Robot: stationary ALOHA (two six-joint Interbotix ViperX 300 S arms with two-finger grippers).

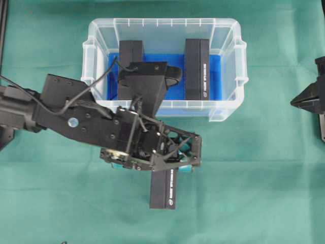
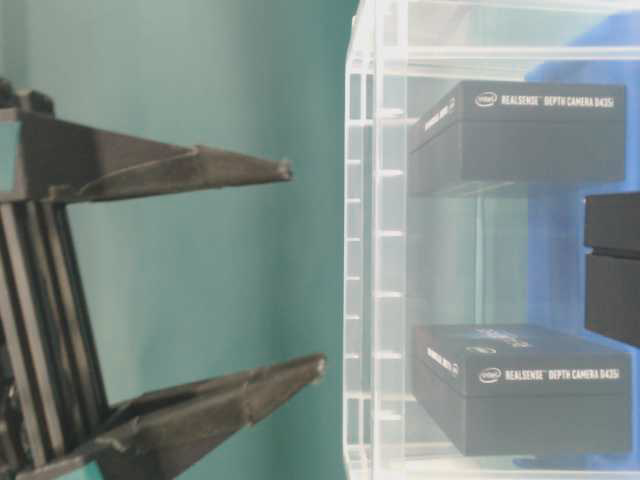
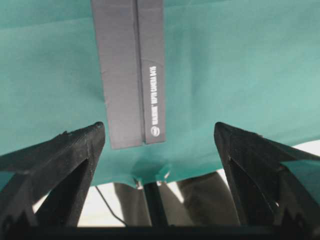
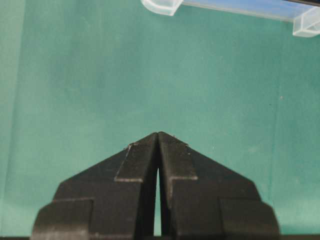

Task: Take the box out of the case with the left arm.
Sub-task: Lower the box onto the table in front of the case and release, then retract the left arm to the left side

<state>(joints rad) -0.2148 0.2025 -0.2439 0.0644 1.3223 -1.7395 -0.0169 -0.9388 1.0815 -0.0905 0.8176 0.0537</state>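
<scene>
Lying flat on the green cloth (image 1: 264, 168), just near of the case (image 1: 231, 56), one black box (image 1: 163, 190) is out, long side running near-far, its far end under the left gripper (image 1: 152, 162). Left gripper jaws spread wide, nothing between them; wrist view shows box (image 3: 132, 75) on cloth beyond the fingertips (image 3: 95, 131), not touching. Two more black boxes inside the case on blue lining (image 1: 175, 71): one left (image 1: 131, 56), partly hidden by the arm, one right (image 1: 197, 68). Right gripper (image 4: 158, 136) at far right, well apart, jaws pressed together, empty.
</scene>
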